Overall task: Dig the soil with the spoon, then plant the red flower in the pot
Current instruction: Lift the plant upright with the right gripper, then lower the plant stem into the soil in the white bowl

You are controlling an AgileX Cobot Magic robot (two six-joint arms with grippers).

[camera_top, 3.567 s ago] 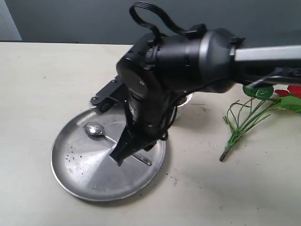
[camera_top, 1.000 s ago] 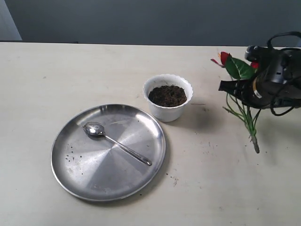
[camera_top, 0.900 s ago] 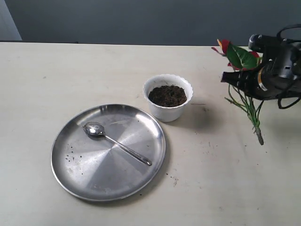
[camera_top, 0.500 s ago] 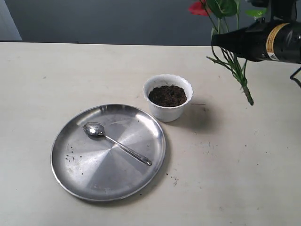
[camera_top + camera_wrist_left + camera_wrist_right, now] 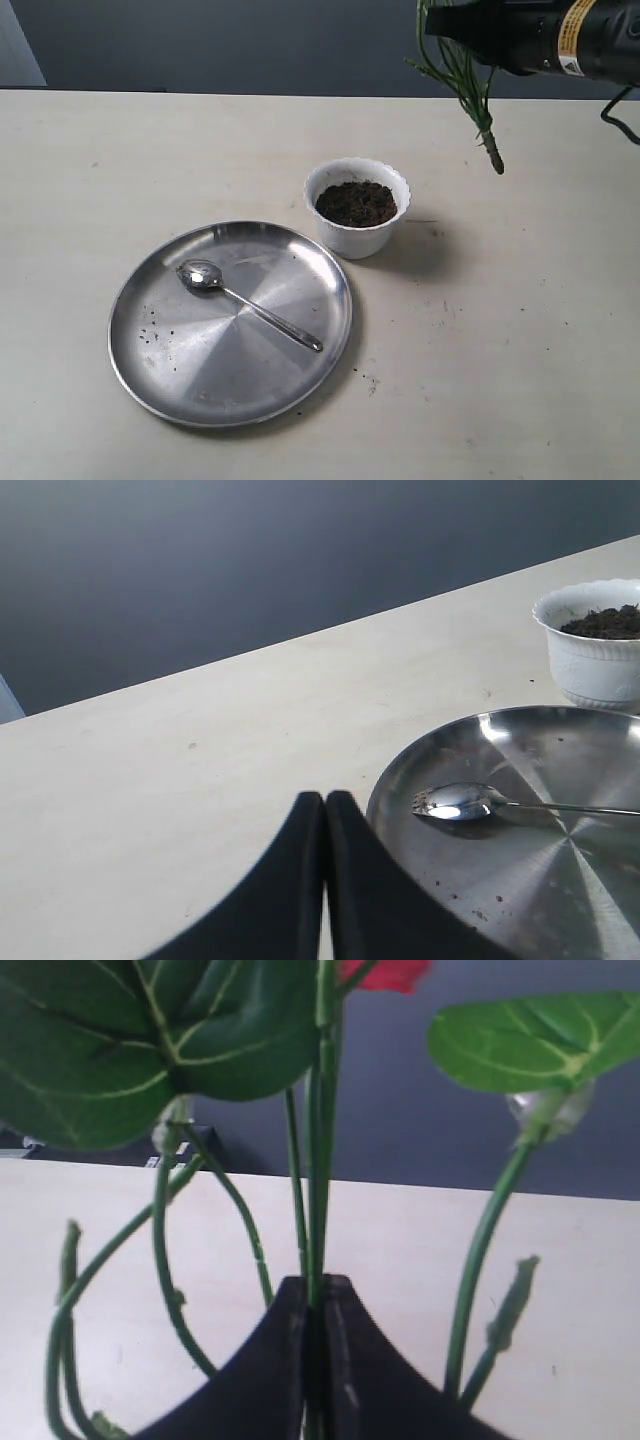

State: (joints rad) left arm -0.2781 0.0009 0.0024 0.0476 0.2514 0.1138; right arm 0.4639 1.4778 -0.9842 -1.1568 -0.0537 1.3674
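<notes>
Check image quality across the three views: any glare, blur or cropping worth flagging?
Exterior view: soft glare on the steel plate; the red flower is cropped at the top edge. Left wrist view: bright highlight on the spoon. Right wrist view: the leaves fill the top of the frame, slightly soft.

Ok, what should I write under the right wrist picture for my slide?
Right gripper pinching the red flower by its green stems, leaves spread above the pale table.

table (image 5: pixel 520 350): pale beige, soil-flecked | steel plate (image 5: pixel 170 380): front left | pot (image 5: pixel 357 207): just behind plate's right
</notes>
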